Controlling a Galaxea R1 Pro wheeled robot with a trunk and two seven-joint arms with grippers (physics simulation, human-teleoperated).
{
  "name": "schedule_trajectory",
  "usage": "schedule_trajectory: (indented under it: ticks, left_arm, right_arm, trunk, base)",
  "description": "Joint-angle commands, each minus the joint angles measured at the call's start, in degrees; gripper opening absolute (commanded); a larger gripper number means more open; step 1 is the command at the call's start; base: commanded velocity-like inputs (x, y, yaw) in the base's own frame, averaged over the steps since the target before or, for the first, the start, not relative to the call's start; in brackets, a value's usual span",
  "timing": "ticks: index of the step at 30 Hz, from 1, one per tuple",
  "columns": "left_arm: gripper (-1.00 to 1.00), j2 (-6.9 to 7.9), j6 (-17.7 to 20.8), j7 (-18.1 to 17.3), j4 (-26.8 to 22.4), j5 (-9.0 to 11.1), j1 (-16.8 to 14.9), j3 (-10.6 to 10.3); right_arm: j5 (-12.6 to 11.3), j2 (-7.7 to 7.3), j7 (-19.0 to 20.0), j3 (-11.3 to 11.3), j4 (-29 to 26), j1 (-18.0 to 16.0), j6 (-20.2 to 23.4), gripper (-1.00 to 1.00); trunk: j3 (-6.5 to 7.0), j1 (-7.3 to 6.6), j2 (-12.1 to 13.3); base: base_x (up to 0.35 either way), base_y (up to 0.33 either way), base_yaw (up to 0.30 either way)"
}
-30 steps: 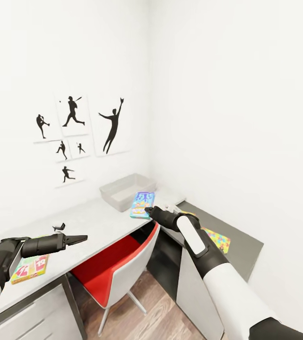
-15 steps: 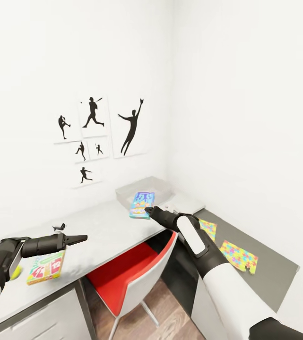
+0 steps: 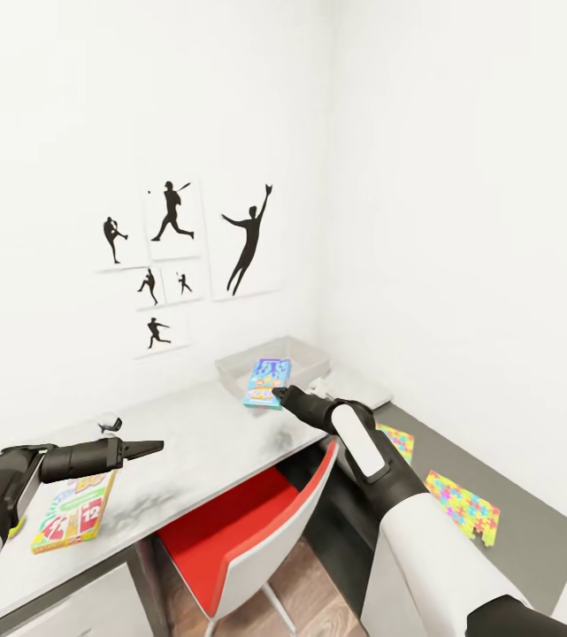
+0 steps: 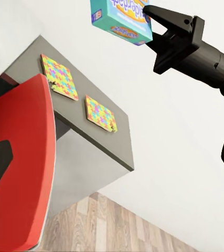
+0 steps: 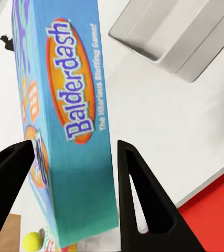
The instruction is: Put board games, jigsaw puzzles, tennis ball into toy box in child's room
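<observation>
My right gripper [image 3: 276,393] is shut on a blue board game [image 3: 267,381], held up on edge over the white table [image 3: 203,442], just short of the grey toy box [image 3: 274,357]. In the right wrist view the Balderdash box [image 5: 72,131] sits between both fingers, with the toy box [image 5: 180,31] beyond it and the tennis ball [image 5: 33,241] small. My left gripper [image 3: 153,445] hangs open over a green board game [image 3: 72,510]. Two jigsaw puzzles [image 3: 395,440] [image 3: 463,515] lie on the dark grey table. The bed is out of view.
A red and white chair [image 3: 248,522] is tucked under the white table between my arms. The dark grey table [image 3: 531,522] runs along the right wall. Black sports silhouettes [image 3: 177,257] hang on the far wall. Wood floor shows below.
The whole picture has shifted as the robot moves, bringing more of the dark table and puzzles into view. Both arms keep the same pose, and the blue game stays in my right gripper.
</observation>
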Motion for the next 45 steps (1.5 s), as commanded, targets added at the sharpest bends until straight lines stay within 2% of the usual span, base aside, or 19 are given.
schedule_trajectory:
  ticks: [1,18,30,45]
  left_arm:
    - [1.00,0.00,0.6,-0.2,0.0,-0.1,0.0,0.0]
    - [1.00,-0.05,0.6,-0.2,0.0,0.0,0.0,0.0]
    - [1.00,-0.09,0.6,-0.2,0.0,0.0,0.0,-0.1]
    - [1.00,-0.09,0.6,-0.2,0.0,0.0,0.0,-0.1]
  right_arm:
    - [-0.6,0.00,-0.5,0.0,-0.1,0.0,0.0,-1.00]
    - [-0.7,0.00,-0.5,0.0,-0.2,0.0,-0.3,-1.00]
    - [-0.7,0.00,-0.6,0.0,-0.2,0.0,-0.4,-1.00]
    - [-0.6,0.00,-0.7,0.0,-1.3,-0.2,0.3,-1.00]
  trunk:
    - [-0.03,0.03,0.0]
    - [-0.02,0.03,0.0]
    - [0.20,0.03,0.0]
    - [0.21,0.03,0.0]
  base:
    - [0.109,-0.004,0.001]
    - [0.083,0.006,0.002]
    - [0.001,0.000,0.193]
    - [0.000,0.000,0.010]
